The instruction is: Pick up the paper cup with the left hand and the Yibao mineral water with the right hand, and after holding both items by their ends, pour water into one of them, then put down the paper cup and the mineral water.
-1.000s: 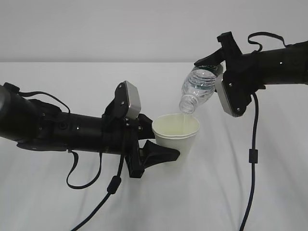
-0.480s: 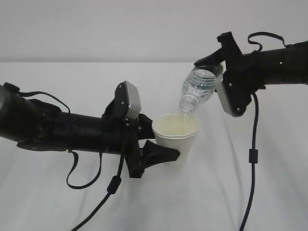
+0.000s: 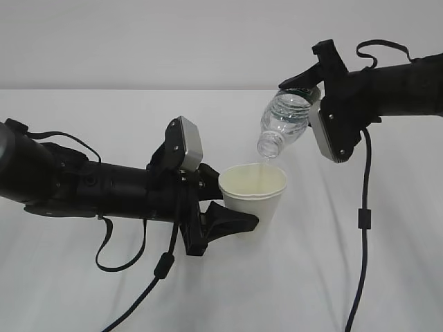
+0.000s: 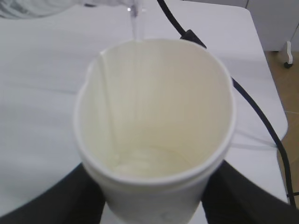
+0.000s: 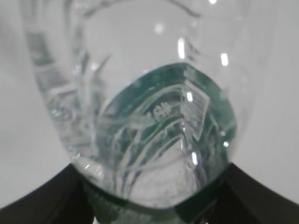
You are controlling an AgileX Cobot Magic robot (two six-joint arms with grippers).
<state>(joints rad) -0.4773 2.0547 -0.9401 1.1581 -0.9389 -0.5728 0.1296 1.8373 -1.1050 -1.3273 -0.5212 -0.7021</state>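
Exterior view shows my right gripper [image 3: 304,86] clamping the tilted bottle [image 3: 284,126] above the cup [image 3: 253,196] held in my left gripper [image 3: 225,220]; any sideways drift could send water onto the table [image 3: 83,277].

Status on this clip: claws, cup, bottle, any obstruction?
Left claw clamps white paper cup. Right claw tips clear plastic bottle, water streaming in. Nothing obstructing.
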